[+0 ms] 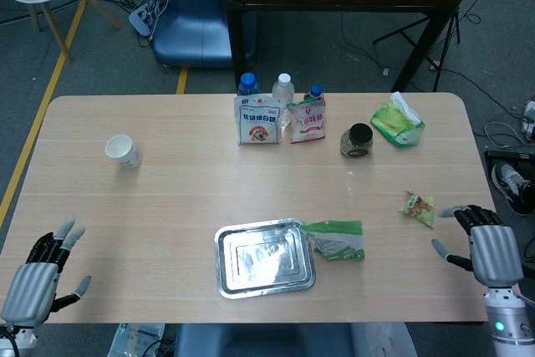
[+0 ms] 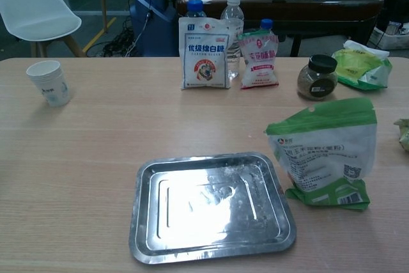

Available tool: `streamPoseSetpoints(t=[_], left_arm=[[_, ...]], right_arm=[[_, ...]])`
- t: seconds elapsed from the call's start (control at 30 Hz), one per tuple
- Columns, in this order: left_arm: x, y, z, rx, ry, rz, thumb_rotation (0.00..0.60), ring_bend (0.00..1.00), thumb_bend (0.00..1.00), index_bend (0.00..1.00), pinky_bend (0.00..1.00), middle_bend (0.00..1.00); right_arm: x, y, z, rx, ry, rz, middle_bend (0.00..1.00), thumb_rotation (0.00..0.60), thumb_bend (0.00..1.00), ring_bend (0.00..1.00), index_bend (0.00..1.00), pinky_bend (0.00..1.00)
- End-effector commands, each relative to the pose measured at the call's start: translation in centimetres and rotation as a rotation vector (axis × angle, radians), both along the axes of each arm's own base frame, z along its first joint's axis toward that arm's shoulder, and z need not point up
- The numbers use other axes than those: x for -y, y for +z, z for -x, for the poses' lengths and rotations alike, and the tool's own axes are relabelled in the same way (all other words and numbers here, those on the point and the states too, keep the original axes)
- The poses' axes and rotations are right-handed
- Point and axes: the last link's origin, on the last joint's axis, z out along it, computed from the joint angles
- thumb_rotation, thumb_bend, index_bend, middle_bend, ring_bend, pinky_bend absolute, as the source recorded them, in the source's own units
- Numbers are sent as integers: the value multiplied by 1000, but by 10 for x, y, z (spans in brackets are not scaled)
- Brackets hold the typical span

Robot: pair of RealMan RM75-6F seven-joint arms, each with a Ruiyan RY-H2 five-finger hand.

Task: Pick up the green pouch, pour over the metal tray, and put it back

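A light wooden table (image 1: 184, 198) is seen from above in the head view and from low down in the chest view. The right hand (image 1: 486, 250) is shown at the table's near right edge, fingers spread apart and nothing held. The left hand (image 1: 38, 277) is shown at the near left corner, fingers likewise spread and empty. Neither hand appears in the chest view.

The green and white plastic pouch (image 2: 327, 151) is stood upright on the table, well to the left of the right hand, and is touched by neither hand. Its top is sealed with a green band and a barcode is printed near its base. Just beyond the pouch, further from the right hand, the rectangular shiny metal tray (image 2: 211, 204) is laid flat, with pale powdery traces on its surface.

A small crumpled yellow-green snack packet (image 1: 418, 206) is placed close to the right hand, slightly ahead of it. A white paper cup (image 1: 122, 150) is set ahead of the left hand, well apart from it. At the far side, a row is formed by clear plastic bottles (image 2: 231, 22), a white and blue bag (image 2: 204, 52), a pink and white pouch (image 2: 259, 60), a dark-lidded glass jar (image 2: 317, 77) and a crumpled green bag (image 2: 362, 63).
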Motion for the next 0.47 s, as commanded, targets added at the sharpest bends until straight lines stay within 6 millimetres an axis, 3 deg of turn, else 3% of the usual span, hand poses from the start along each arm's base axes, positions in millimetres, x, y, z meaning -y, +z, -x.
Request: streamPoseSetpoints(t=[0.03, 0.17, 0.37, 0.47], left_arm=[[0, -1, 1, -2, 7, 6, 600, 120, 283, 110, 54, 13], [1, -3, 2, 0, 18, 8, 600, 120, 283, 110, 54, 12], [2, -4, 3, -1, 26, 4, 600, 63, 284, 110, 27, 12], [2, -5, 4, 1, 28, 5, 600, 57, 283, 110, 22, 12]], right_arm=[[-2, 1, 2, -4, -29, -20, 416, 600, 201, 319, 408, 336], [-3, 1, 3, -21, -50, -62, 391, 600, 200, 317, 408, 332], [-3, 2, -2, -30, -52, -107, 325, 600, 201, 202, 383, 227], [-4, 2, -4, -31, -48, -106, 320, 600, 200, 194, 376, 219]])
